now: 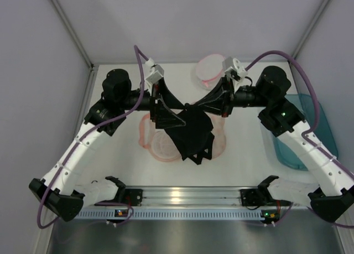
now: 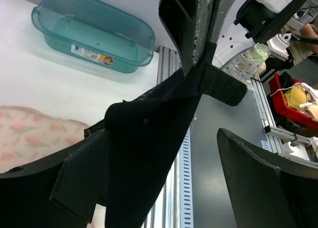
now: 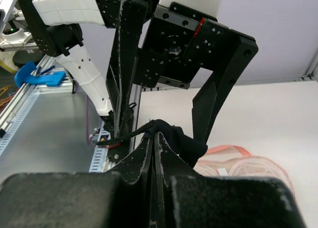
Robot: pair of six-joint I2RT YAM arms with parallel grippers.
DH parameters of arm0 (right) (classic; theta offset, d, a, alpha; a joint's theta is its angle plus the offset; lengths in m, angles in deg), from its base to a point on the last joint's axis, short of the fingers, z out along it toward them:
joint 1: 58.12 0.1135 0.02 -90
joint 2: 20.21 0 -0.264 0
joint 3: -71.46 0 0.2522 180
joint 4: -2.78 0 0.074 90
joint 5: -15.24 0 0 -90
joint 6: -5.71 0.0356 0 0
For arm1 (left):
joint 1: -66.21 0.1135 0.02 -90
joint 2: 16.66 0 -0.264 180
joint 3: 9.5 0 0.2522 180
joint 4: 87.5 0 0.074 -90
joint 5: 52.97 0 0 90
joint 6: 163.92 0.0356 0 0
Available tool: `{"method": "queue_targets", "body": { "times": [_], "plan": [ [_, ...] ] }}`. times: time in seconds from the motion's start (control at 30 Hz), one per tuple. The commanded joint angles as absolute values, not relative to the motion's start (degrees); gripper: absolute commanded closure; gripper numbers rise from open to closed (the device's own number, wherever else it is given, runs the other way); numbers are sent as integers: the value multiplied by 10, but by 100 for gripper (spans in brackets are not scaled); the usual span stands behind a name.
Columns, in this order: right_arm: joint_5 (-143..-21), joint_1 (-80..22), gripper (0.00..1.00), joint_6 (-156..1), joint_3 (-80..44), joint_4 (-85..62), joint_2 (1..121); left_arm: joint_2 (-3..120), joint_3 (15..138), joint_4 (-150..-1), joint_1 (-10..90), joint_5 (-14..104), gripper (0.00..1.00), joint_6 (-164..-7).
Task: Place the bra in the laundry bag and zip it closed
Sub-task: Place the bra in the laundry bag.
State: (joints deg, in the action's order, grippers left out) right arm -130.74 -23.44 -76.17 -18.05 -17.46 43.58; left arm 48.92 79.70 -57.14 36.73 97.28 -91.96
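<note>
The black bra [image 1: 192, 135] hangs limp above the cream, pink-speckled laundry bag [image 1: 156, 148], which lies open and flat on the table. My right gripper [image 1: 191, 106] is shut on the bra's top edge; in the right wrist view its tips [image 3: 159, 137] pinch the bunched fabric [image 3: 191, 144]. My left gripper [image 1: 174, 115] faces it, open, its fingers either side of the hanging cloth. In the left wrist view the bra [image 2: 144, 153] drapes against the left finger [image 2: 39, 188], clear of the other finger [image 2: 268, 178]. The bag [image 2: 30, 133] shows below.
A small white pouch with a pink rim [image 1: 209, 71] lies at the back of the table. A teal plastic tub [image 1: 301, 133] stands at the right edge, also in the left wrist view as the teal tub [image 2: 94, 34]. A metal rail [image 1: 182, 197] runs along the near edge.
</note>
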Motion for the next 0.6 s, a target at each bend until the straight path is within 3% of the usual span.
{"method": "queue_targets", "body": {
  "times": [0.0,0.1,0.3,0.33,0.37,0.43,0.47,0.53,0.57],
  "plan": [
    [-1304,-218,100,-766,-201,-152,439,486,784,-602,364,991,7,-882],
    [-1304,-218,100,-766,-203,-148,442,479,781,-578,363,988,15,-856],
    [-1308,-218,100,-724,-202,-98,455,477,772,-573,362,992,56,-843],
    [-1308,-217,100,-717,-203,-95,457,478,774,-571,362,991,84,-841],
    [-1307,-216,100,-715,-207,-93,459,478,779,-567,363,974,99,-840],
    [-1290,-216,98,-716,-215,-104,468,492,815,-521,363,941,100,-821],
    [-1280,-217,92,-714,-215,-108,471,499,833,-499,363,915,100,-808],
    [-1265,-232,66,-663,-204,-77,475,514,866,-457,366,855,100,-777],
    [-1265,-244,38,-637,-194,-62,477,515,890,-457,378,844,100,-774]
  ]
}}
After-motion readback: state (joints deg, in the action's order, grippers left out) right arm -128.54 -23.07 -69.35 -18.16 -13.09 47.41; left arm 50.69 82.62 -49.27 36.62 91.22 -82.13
